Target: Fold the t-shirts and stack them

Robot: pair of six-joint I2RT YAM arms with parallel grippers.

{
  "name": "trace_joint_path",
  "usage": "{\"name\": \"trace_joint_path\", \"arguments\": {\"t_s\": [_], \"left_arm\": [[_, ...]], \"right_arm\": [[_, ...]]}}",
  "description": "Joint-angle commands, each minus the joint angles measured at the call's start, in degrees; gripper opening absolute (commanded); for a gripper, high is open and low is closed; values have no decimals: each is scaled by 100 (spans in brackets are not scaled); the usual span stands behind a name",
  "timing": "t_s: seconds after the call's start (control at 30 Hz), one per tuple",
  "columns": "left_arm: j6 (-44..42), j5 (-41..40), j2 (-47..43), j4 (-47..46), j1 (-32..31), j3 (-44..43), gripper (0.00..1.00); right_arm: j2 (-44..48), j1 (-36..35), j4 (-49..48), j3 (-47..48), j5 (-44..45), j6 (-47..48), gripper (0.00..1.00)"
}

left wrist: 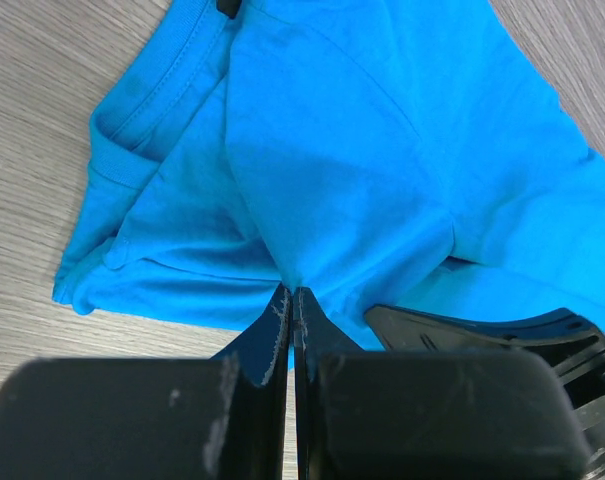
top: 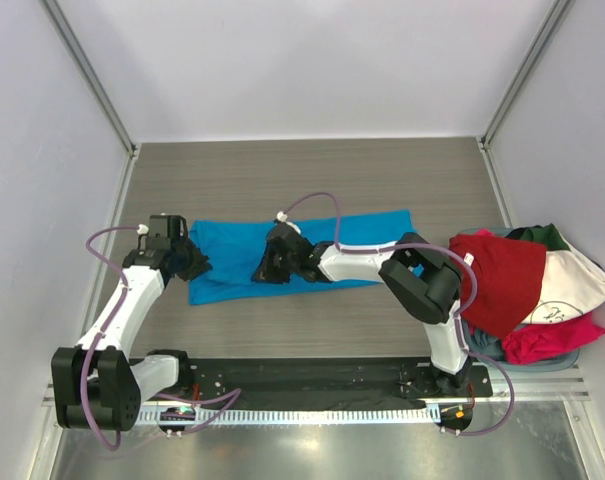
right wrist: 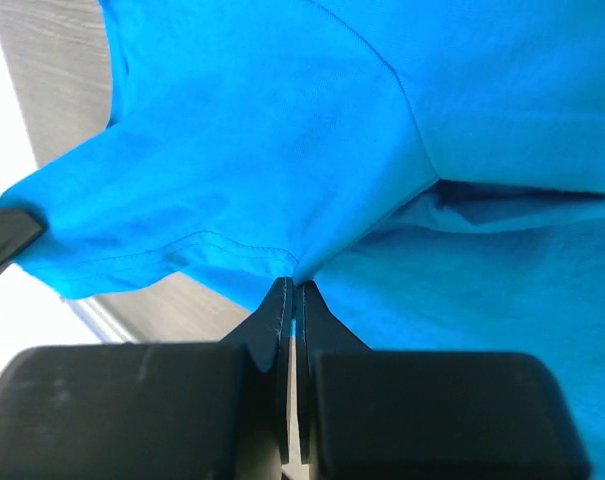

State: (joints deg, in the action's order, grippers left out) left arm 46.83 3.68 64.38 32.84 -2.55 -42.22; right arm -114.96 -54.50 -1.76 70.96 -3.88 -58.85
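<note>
A bright blue t-shirt lies spread on the wooden table, partly folded. My left gripper is shut on its left edge; the left wrist view shows the cloth pinched between the closed fingers. My right gripper is shut on the shirt's near edge at the middle; the right wrist view shows blue cloth pinched at the fingertips. A heap of other t-shirts sits at the right: red, dark green, white with a small print and magenta-pink.
The table is walled in by pale panels with metal posts at left and right. A black base rail runs along the near edge. The heap of shirts reaches the right wall.
</note>
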Motion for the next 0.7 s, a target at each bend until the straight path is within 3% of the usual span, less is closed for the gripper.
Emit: {"name": "trace_joint_path", "arguments": {"t_s": [0.0,0.37,0.67], "left_arm": [[-113,-17,-162,-85,26,-94,0],[-113,-96,-171,-102,26,91,0],[-95,-78,-294,-129,17,442,0]], "right_arm": [[351,97,70,165,-658,49,1],[606,519,141,5,-1545,40,1],[492,625,861,164,-1932,304,6]]}}
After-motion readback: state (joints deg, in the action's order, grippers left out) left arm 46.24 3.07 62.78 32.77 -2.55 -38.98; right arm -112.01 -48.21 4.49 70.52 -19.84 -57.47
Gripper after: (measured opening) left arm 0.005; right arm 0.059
